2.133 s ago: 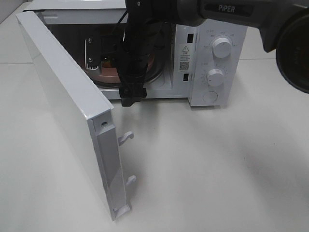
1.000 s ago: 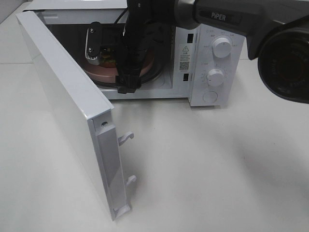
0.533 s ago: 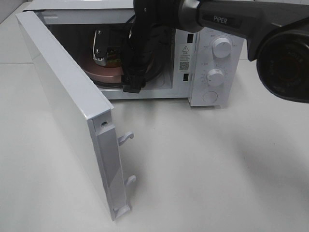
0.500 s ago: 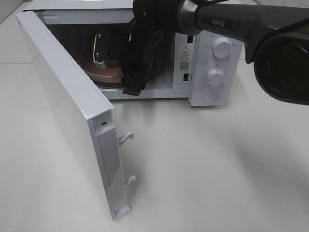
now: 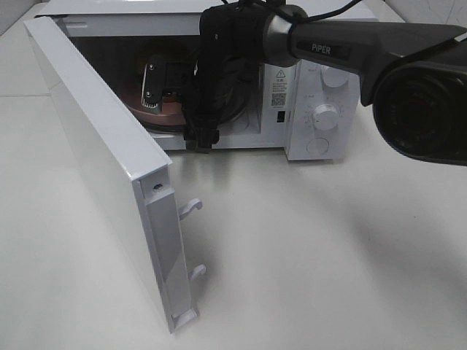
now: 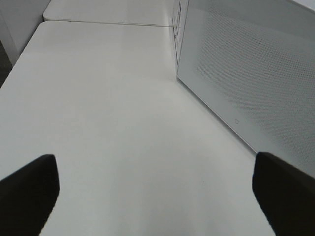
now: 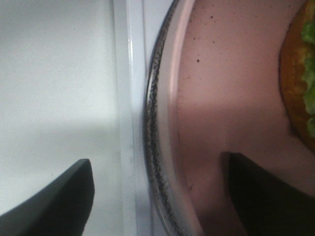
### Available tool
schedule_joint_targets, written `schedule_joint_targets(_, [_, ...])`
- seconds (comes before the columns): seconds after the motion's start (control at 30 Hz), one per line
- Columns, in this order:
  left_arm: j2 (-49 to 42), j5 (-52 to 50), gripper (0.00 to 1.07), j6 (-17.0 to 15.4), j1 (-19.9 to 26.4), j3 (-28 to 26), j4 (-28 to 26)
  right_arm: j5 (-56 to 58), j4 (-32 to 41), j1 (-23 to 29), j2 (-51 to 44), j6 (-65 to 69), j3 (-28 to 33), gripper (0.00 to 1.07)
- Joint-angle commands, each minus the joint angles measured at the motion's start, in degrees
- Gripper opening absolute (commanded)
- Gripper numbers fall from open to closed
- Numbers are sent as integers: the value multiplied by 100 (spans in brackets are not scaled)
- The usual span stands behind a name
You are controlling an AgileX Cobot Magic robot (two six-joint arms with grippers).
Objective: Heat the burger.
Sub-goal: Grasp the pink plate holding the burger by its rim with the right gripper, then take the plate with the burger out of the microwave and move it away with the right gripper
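The burger [image 7: 298, 73] shows as a golden-brown bun edge with green lettuce. It sits on a pink plate [image 7: 231, 83] on the glass turntable [image 7: 151, 128] inside the open microwave [image 5: 321, 138]. My right gripper [image 7: 156, 196] is open inside the cavity, one finger over the plate and the other over the white floor beside it, with nothing held. In the high view the right gripper [image 5: 166, 91] and its arm cover most of the burger above the plate [image 5: 155, 111]. My left gripper [image 6: 157, 196] hangs open over bare table.
The microwave door [image 5: 95, 160] swings far out to the front left, its latch hooks [image 5: 191, 208] sticking out. Two dials [image 5: 325, 117] sit on the panel at the right. The microwave's perforated side wall [image 6: 256, 83] stands close beside the left gripper.
My right arm has shifted to the right at the microwave's mouth, and its visible finger has moved right over the plate. The plate and the door have not moved.
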Motion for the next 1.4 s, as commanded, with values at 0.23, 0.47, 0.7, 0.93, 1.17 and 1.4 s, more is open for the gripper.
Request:
schedule_joint_targets(0.23, [-57, -52, 100, -17, 6, 17, 11, -17, 57, -23, 229, 235, -23, 76])
schedule_joint_targets(0.47, [-57, -52, 100, -17, 6, 17, 11, 63, 63, -23, 229, 241, -23, 76])
schedule_joint_targets(0.7, [-57, -52, 100, -17, 6, 17, 11, 109, 74, -23, 229, 252, -23, 72])
schedule_joint_targets(0.93, [-57, -52, 100, -17, 6, 17, 11, 413, 172, -23, 229, 246, -23, 25])
schedule_joint_targets(1.17, [-57, -52, 100, -17, 6, 17, 11, 745, 195, -11, 229, 229, -23, 0])
schedule_joint_targets(1.4, [-57, -52, 100, -17, 6, 17, 11, 1123, 206, -11, 212, 212, -23, 0])
